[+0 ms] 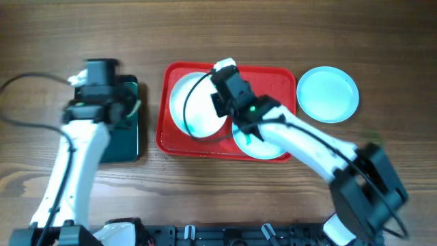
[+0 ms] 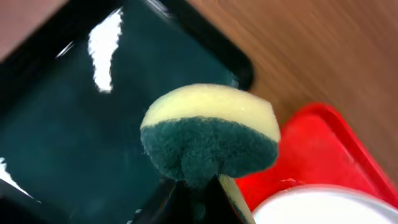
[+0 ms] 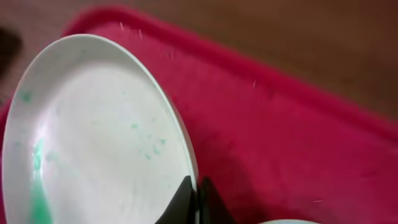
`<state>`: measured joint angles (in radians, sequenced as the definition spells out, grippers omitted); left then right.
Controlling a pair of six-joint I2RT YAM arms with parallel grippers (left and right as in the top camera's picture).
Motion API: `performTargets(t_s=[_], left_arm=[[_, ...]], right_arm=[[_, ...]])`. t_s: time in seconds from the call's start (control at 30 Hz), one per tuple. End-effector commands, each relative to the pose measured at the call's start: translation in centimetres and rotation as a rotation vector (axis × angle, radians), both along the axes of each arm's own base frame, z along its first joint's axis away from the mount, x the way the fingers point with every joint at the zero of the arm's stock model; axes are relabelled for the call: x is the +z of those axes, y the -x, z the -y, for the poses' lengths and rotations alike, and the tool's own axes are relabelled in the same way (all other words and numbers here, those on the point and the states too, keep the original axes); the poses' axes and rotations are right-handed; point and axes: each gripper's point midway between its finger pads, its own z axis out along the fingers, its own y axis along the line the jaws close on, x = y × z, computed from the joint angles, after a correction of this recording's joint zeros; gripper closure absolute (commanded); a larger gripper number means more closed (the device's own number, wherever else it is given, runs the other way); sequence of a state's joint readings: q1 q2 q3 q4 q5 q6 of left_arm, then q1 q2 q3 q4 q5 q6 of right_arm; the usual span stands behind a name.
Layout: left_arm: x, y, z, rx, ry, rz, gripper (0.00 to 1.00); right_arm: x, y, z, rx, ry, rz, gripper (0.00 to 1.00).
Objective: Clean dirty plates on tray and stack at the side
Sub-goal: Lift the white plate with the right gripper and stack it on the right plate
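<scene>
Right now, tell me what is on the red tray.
A white plate with green smears, its rim pinched by the right gripper, and a turquoise plate. The right arm covers most of that second plate, so its surface cannot be judged.

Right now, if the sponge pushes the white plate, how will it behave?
Probably stiff: the white plate shows no sag. Pinched at its rim by the right gripper, it may pivot or slip. Green smears hint at a slick face.

No text, label, brand, number or sign can be read anywhere in these views. The white plate is marked only by green smears.
</scene>
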<state>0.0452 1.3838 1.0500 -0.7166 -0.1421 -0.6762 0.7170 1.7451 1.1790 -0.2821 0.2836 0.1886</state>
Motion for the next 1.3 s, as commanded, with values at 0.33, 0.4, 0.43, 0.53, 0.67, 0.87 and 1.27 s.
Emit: performTargets(t_s=[0.33,0.4,0.43,0.53,0.67,0.87,1.27], left_arm=[[-0.6,2.2,-5.0,0.179,0.170,-0.015,0.96],[-0.6,2.1,-4.7,0.170,0.170,-0.016,0.96],[-0.6,2.0,-4.5,0.164,0.170,-0.017,0.96],[-0.6,2.0,-4.4,0.161,0.169,-0.017,0.96],[-0.6,2.0,-4.4,0.161,0.169,-0.017,0.96],[-0.7,2.0,-4.4,0.159,0.169,-0.018,0.96],[-1.0,2.1,-4.3,0.159,0.170,-0.023,0.96]], right_arm=[[19.8,5.5,-2.2,-0.004,0.901,0.755,0.96],[21.0,5.8,-2.0,-0.020,0.930,0.772,0.96],[21.4,5.8,-1.8,-0.034,0.941,0.773,0.96],[21.4,5.9,-1.7,-0.041,0.942,0.769,0.96],[21.0,5.8,-1.6,-0.086,0.851,0.772,0.96],[16.3,3.6,1.9,-0.323,0.511,0.687,0.96],[3.1,-1.3,11.2,-0.443,-0.353,-0.208,0.96]])
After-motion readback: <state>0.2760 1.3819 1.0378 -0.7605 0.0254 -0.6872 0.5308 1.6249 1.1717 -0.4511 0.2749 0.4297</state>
